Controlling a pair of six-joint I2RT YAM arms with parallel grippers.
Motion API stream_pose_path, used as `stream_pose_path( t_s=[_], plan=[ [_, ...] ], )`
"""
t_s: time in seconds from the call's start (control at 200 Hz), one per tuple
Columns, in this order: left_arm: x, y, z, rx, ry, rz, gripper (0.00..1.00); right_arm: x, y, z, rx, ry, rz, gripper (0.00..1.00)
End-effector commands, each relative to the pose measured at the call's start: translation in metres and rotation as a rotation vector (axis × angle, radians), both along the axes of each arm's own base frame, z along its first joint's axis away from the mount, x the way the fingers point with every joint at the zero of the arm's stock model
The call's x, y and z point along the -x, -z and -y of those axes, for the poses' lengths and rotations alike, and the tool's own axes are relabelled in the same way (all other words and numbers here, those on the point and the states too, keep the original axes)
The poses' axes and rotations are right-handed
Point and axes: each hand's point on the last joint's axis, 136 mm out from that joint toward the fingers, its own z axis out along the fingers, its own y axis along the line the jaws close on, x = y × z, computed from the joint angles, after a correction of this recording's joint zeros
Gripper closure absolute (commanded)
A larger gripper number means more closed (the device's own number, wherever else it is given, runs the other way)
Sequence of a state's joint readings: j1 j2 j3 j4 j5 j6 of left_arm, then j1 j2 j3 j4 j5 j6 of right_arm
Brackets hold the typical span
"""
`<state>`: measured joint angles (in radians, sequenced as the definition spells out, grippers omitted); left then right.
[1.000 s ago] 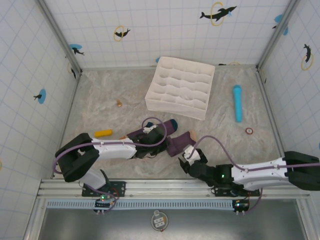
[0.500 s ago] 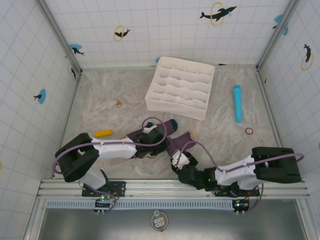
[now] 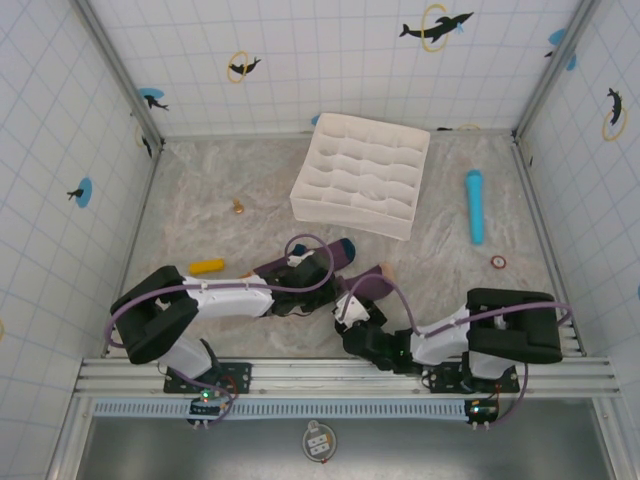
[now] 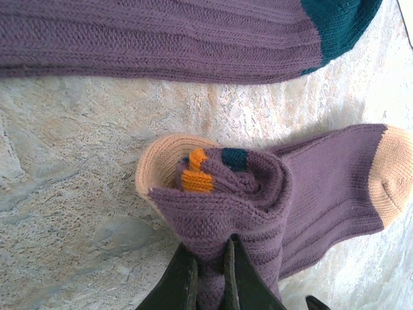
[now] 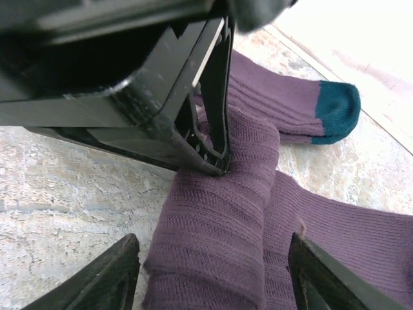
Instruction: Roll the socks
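Your right gripper [image 5: 216,265] has swung left to the socks [image 4: 219,194], its jaws spread wide either side of the rolled one. Your left gripper [image 4: 210,252] pinches that roll's edge tight. The other sock lies flat just beyond.

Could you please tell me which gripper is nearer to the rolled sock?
Left. The left gripper is shut on the rolled sock, pinching its fabric; the right gripper is open, one finger on either side of it.
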<state>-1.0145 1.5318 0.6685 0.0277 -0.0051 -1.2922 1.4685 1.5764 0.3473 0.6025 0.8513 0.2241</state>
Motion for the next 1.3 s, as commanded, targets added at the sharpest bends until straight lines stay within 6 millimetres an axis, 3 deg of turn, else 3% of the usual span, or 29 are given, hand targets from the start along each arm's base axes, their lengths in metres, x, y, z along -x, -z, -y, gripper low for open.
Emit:
stream_pose_path(
  t_s=[0.0,0.165,0.325,0.415,0.52,0.59,0.645,0.831,0.991,1.296],
  plan=[
    [0.016,0.021,-0.013,-0.070,-0.004,-0.094,1.00,-0.006,-0.010,-0.016,-0.087,0.034,-0.009,0.41],
    [0.016,0.021,-0.012,-0.068,-0.002,-0.094,1.00,-0.008,-0.001,-0.017,-0.086,0.054,-0.038,0.57],
    [0.015,0.019,-0.015,-0.062,-0.018,-0.096,1.00,-0.012,0.013,-0.005,-0.111,0.145,-0.121,0.85],
    [0.013,0.015,-0.015,-0.041,-0.029,-0.096,0.81,-0.013,0.026,0.008,-0.143,0.209,-0.209,1.00],
    [0.008,0.004,-0.012,-0.008,-0.036,-0.084,0.47,-0.008,0.036,0.016,-0.198,0.234,-0.315,1.00],
    [0.003,-0.005,-0.010,0.003,-0.039,-0.061,0.29,-0.005,0.038,0.022,-0.233,0.250,-0.357,1.00],
    [-0.001,-0.011,-0.009,0.004,-0.040,-0.047,0.21,-0.003,0.043,0.027,-0.265,0.269,-0.408,1.00],
    [-0.007,-0.016,-0.012,-0.006,-0.043,-0.025,0.18,0.006,0.057,0.039,-0.384,0.316,-0.570,1.00],
    [-0.009,-0.018,-0.014,-0.001,-0.051,-0.011,0.18,0.012,0.057,0.044,-0.505,0.341,-0.675,1.00],
    [-0.012,-0.022,-0.011,0.020,-0.058,0.008,0.20,0.023,0.070,0.070,-0.747,0.531,-0.942,1.00]
  ],
)
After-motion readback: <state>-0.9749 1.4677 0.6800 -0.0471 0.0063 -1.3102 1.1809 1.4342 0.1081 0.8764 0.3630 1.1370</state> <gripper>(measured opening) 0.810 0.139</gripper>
